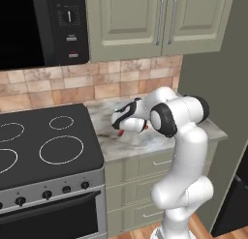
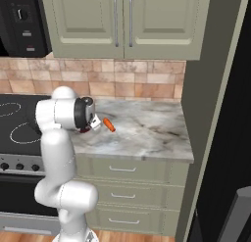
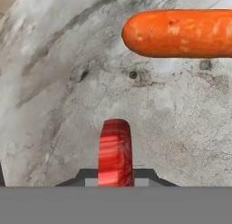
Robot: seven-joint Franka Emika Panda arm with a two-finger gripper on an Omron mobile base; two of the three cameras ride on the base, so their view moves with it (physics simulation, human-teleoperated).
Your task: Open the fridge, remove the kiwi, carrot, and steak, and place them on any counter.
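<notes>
My gripper (image 1: 121,131) (image 2: 91,126) (image 3: 116,178) points down at the counter (image 1: 145,145) (image 2: 147,135) (image 3: 54,105), just right of the stovetop. It is shut on the steak (image 1: 120,133) (image 2: 85,130) (image 3: 116,151), a red chunk held low over the stone. The carrot (image 2: 109,124) (image 3: 181,32) lies flat on the counter close beside the gripper, apart from the steak. The fridge (image 2: 230,138) (image 1: 238,194) is the black mass at the right, past a grey-green side panel. The kiwi is out of view.
The black stovetop (image 1: 43,141) (image 2: 14,123) borders the counter on the left. The black microwave (image 1: 43,25) and sage wall cabinets (image 1: 155,20) (image 2: 122,20) hang above. A tiled backsplash (image 2: 122,79) closes the back. The tall panel (image 2: 206,113) bounds the counter's right end.
</notes>
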